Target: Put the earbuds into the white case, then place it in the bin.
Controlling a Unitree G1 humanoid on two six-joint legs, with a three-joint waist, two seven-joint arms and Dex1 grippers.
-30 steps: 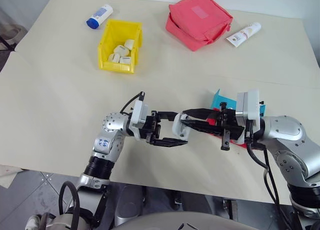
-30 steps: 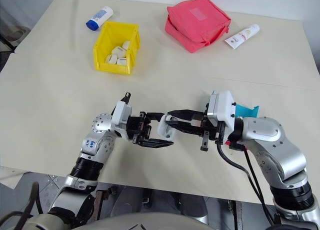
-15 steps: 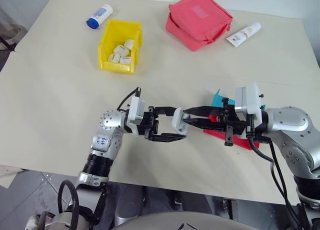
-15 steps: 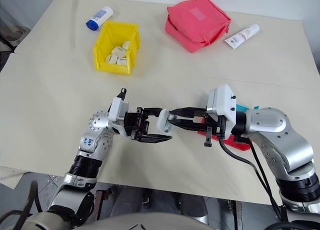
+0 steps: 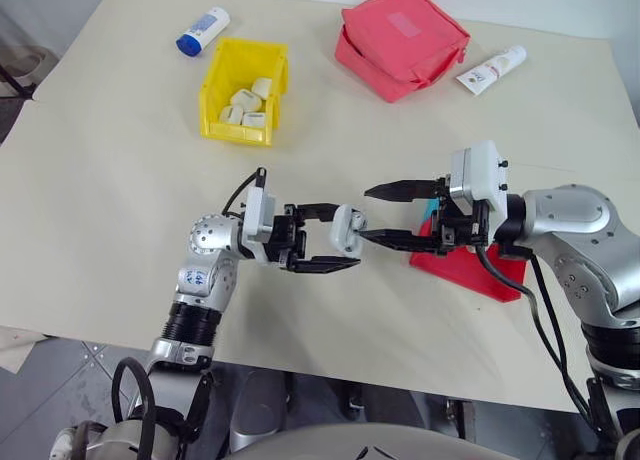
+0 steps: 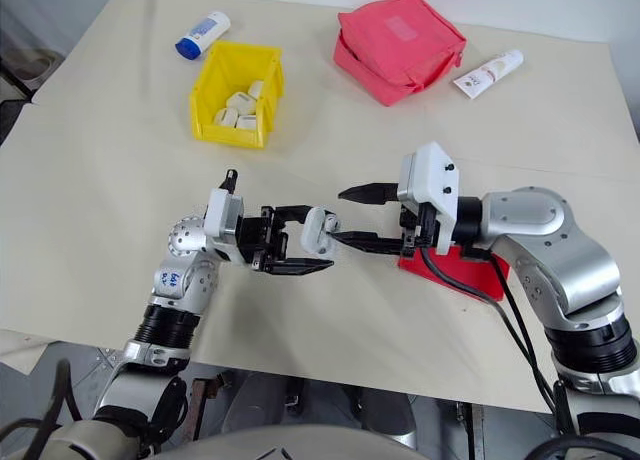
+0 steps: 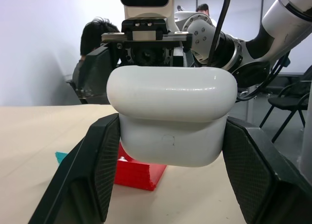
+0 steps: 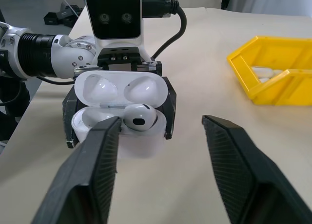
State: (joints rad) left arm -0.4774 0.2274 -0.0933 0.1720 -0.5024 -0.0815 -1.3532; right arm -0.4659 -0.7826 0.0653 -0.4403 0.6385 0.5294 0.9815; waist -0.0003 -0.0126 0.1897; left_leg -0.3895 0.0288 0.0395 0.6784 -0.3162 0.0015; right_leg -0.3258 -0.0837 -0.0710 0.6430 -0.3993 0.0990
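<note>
Your left gripper is clamped tight on the white case, one black finger on each side, holding it up off the table out in front of the robot. In the right wrist view the case's lid is flipped open and facing your right gripper, and there's an earbud sitting in one of the lower pockets; can't make out whether the second earbud is in the other pocket. Your right gripper has its two fingers spread well apart with nothing between them, tips pointed at the case, the lower tip just beside it, though I can't tell if it actually touches. Right under that right wrist there's a red tray lying on the table with a bit of blue tray peeking out behind it. The yellow bin is well away at the far side, left of the arms, and it already has several small white cases in it. Past the bin lies a white tube with a blue cap. Over on the far right side you've got a pink pouch and another white tube just beside it.
</note>
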